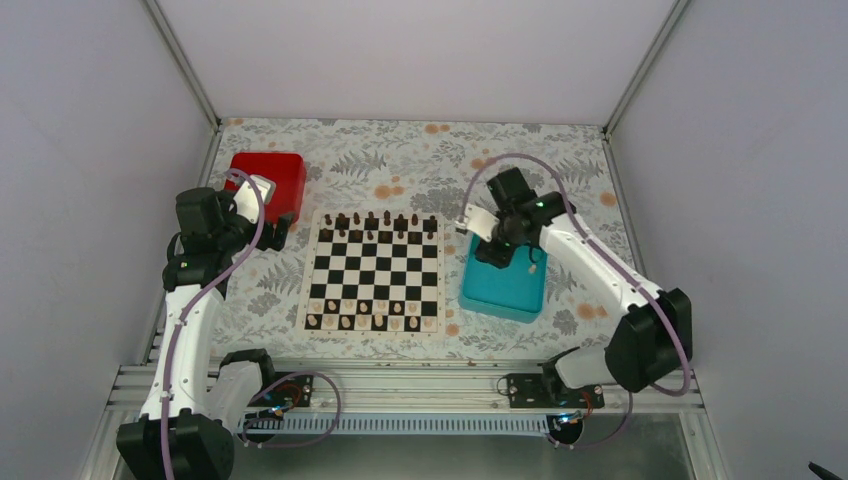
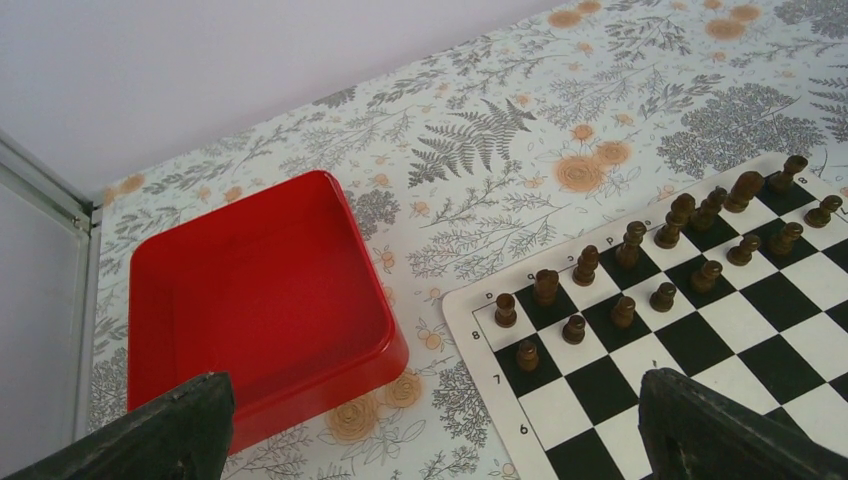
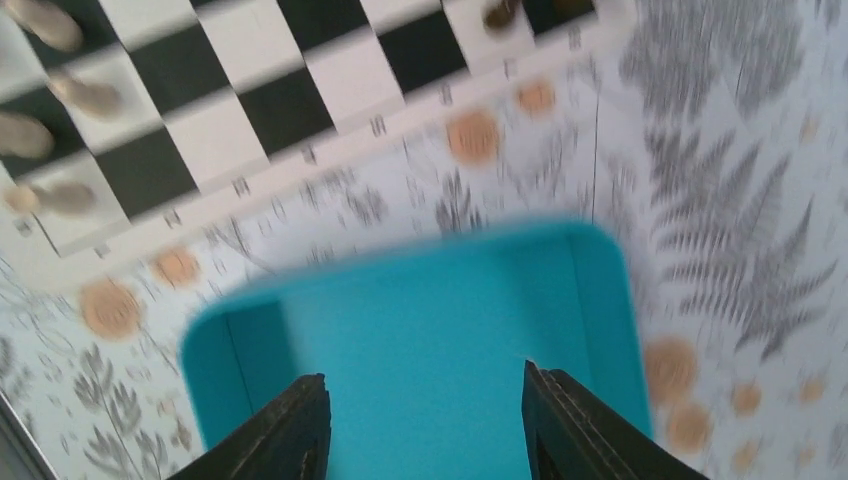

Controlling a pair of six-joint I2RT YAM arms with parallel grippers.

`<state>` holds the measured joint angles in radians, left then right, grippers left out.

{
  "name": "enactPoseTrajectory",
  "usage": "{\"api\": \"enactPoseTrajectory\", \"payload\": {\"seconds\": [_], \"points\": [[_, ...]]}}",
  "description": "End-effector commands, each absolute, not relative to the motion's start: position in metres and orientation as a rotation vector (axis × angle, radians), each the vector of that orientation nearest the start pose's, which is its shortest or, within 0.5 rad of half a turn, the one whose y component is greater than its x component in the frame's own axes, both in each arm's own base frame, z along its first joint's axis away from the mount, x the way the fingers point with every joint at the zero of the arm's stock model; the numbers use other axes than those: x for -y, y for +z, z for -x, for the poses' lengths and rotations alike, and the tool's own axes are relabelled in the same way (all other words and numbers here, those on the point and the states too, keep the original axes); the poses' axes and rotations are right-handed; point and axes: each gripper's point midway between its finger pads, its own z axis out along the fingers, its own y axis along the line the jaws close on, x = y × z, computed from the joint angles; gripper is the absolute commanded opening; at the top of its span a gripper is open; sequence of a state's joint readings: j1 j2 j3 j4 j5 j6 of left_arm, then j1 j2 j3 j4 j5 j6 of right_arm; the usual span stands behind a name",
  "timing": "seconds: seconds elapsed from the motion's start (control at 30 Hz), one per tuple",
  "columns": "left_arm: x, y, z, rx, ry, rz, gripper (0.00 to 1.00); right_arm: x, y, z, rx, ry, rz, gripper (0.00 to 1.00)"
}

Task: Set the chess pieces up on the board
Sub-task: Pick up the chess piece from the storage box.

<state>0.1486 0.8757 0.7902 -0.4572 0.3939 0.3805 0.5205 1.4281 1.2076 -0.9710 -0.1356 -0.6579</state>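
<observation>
The chessboard (image 1: pixel 373 272) lies mid-table. Dark pieces (image 1: pixel 372 225) fill its two far rows and light pieces (image 1: pixel 370 315) stand on its near rows. One light piece (image 1: pixel 533 267) lies in the teal tray (image 1: pixel 505 295). My right gripper (image 1: pixel 493 258) hovers over that tray; in the blurred right wrist view the right gripper (image 3: pixel 425 405) is open above the bare teal floor (image 3: pixel 430 320). My left gripper (image 1: pixel 275 232) hangs between the red tray (image 1: pixel 290 165) and the board, and the left gripper (image 2: pixel 430 440) is wide open and holds nothing. Dark pieces (image 2: pixel 625 260) stand on the board's corner (image 2: pixel 700 340).
The red tray (image 2: pixel 250 300) holds nothing. White walls close in the flowered tabletop on three sides, with a metal corner post (image 2: pixel 45 185) near the red tray. The arm bases sit on the rail (image 1: pixel 400 385) at the near edge.
</observation>
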Motion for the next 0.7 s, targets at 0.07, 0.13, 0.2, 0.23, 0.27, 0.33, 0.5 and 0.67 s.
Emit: {"api": "enactPoseTrajectory", "payload": {"seconds": [0.07, 0.13, 0.2, 0.23, 0.27, 0.33, 0.5, 0.67], "points": [[0.022, 0.239, -0.306, -1.990, -0.100, -0.478, 1.00, -0.108, 0.100, -0.247, -2.471, -0.005, 1.526, 0.52], [0.023, 0.239, -0.305, -1.989, -0.104, -0.482, 1.00, -0.092, 0.087, -0.251, -2.508, -0.087, 1.484, 0.52], [0.024, 0.239, -0.305, -1.989, -0.106, -0.483, 1.00, -0.079, 0.077, -0.255, -2.544, -0.158, 1.451, 0.52], [0.024, 0.239, -0.305, -1.988, -0.105, -0.483, 1.00, -0.074, 0.072, -0.256, -2.558, -0.180, 1.440, 0.52], [0.024, 0.239, -0.305, -1.988, -0.106, -0.483, 1.00, -0.069, 0.069, -0.258, -2.571, -0.203, 1.426, 0.52], [0.024, 0.239, -0.305, -1.987, -0.106, -0.482, 1.00, -0.062, 0.063, -0.260, -2.589, -0.248, 1.417, 0.52], [0.024, 0.240, -0.304, -1.986, -0.108, -0.484, 1.00, -0.045, 0.052, -0.271, -2.629, -0.354, 1.383, 0.53], [0.024, 0.239, -0.304, -1.987, -0.107, -0.485, 1.00, -0.034, 0.046, -0.281, -2.655, -0.403, 1.359, 0.53]]}}
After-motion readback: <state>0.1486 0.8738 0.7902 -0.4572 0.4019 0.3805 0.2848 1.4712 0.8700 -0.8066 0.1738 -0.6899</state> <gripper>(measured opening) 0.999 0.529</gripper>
